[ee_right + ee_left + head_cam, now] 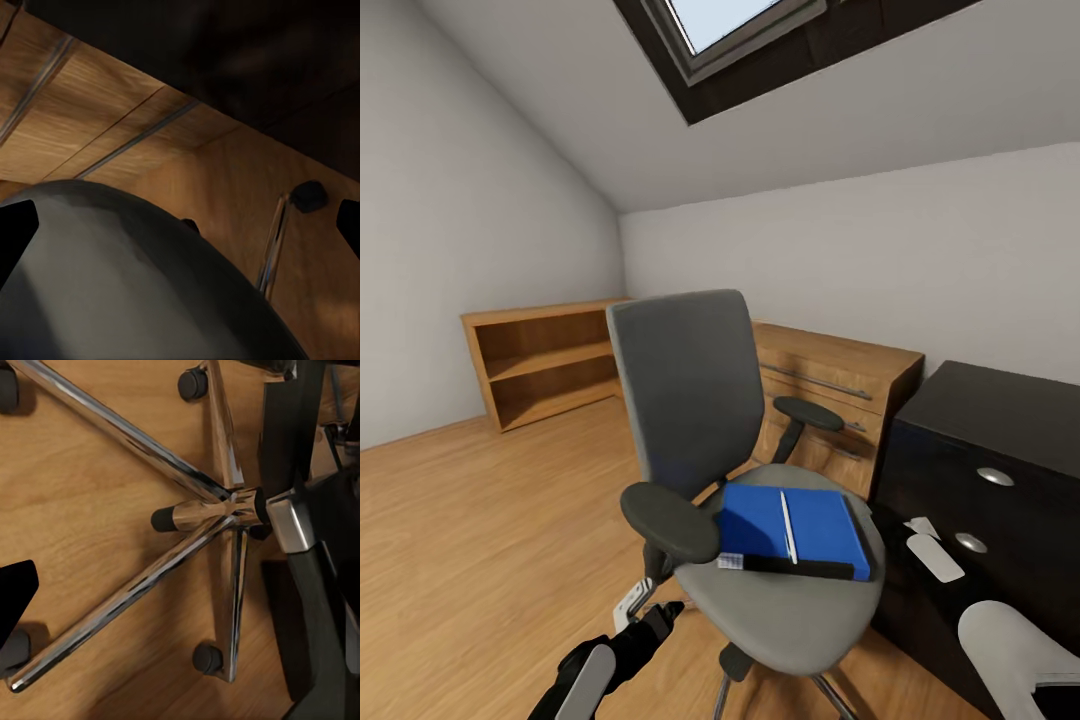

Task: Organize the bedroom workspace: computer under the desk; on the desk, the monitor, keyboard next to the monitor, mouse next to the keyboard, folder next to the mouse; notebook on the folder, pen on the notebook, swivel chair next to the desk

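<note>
The grey swivel chair (690, 400) stands in the middle of the head view, its seat beside the black drawer unit of the desk (1000, 420). On the seat lies the blue folder (760, 525) with the thin whitish pen (788, 527) on top. The folder's dark spine (805, 568) shows as a strip along its near edge; whether the notebook lies under the folder I cannot tell. My left gripper (657, 622) is open, low by the chair's left armrest, over the chrome star base (187, 517). My right gripper (184, 225) is open, close to the seat's edge (112, 285).
A low wooden dresser (840, 395) stands behind the chair, and an open wooden shelf (545, 365) sits along the left wall. Round silver knobs (996, 476) stick out of the drawer unit. Wooden floor (470, 520) stretches to the left. Casters (206, 658) ring the chair base.
</note>
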Robot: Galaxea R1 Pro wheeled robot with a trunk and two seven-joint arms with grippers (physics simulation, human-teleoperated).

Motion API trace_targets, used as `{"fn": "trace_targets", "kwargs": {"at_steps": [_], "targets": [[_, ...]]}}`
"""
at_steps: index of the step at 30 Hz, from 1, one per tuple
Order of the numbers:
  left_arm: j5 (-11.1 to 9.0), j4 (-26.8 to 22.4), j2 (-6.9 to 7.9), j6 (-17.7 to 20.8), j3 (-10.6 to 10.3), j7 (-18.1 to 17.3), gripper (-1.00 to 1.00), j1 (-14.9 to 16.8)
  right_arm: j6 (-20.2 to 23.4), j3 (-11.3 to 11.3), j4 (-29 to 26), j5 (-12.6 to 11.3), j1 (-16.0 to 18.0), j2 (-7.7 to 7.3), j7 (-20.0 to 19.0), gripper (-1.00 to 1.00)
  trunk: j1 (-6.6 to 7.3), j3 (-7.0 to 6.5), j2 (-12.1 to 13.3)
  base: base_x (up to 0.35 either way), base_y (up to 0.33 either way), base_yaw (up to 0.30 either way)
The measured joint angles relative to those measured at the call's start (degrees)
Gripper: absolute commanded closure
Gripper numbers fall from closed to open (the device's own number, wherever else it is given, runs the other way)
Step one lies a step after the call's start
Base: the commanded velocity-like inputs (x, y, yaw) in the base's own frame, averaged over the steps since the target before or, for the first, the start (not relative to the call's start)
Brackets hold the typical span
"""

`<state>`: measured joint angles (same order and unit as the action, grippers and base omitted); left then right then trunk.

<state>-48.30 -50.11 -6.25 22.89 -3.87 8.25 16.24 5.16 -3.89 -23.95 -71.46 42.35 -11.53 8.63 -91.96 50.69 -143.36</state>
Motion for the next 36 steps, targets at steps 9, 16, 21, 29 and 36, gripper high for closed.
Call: {"fn": "trace_targets", "kwargs": {"at_steps": [9,16,21,29,36], "targets": [[-0.1,-0.2,0.23,0.0,0.0,0.0,-1.00,0.0,-0.1,-0.1,-0.1,0.0,0.0,0.00,0.0,-1.00,-0.01,0.00,0.0,0.012,-0.003,0.005],[-0.2,-0.2,0.34,0.0,0.0,0.0,-1.00,0.0,-0.1,-0.1,-0.1,0.1,0.0,0.01,-0.1,-1.00,-0.01,0.00,0.0,0.001,0.000,0.171],[-0.2,-0.2,0.35,0.0,0.0,0.1,-1.00,0.0,-0.1,-0.1,-0.1,0.2,0.0,0.00,-0.1,-1.00,-0.01,0.00,0.0,0.000,0.000,0.234],[-0.2,0.0,0.35,0.0,0.0,0.1,-1.00,0.0,-0.1,-0.2,-0.1,0.1,0.0,0.01,-0.1,-1.00,-0.01,0.00,0.0,0.006,0.000,0.182],[-0.1,0.2,0.35,0.0,-0.1,0.0,-1.00,0.0,-0.1,-0.2,-0.1,0.1,0.0,0.01,-0.1,-1.00,0.02,0.00,0.0,0.221,-0.066,0.025]]}}
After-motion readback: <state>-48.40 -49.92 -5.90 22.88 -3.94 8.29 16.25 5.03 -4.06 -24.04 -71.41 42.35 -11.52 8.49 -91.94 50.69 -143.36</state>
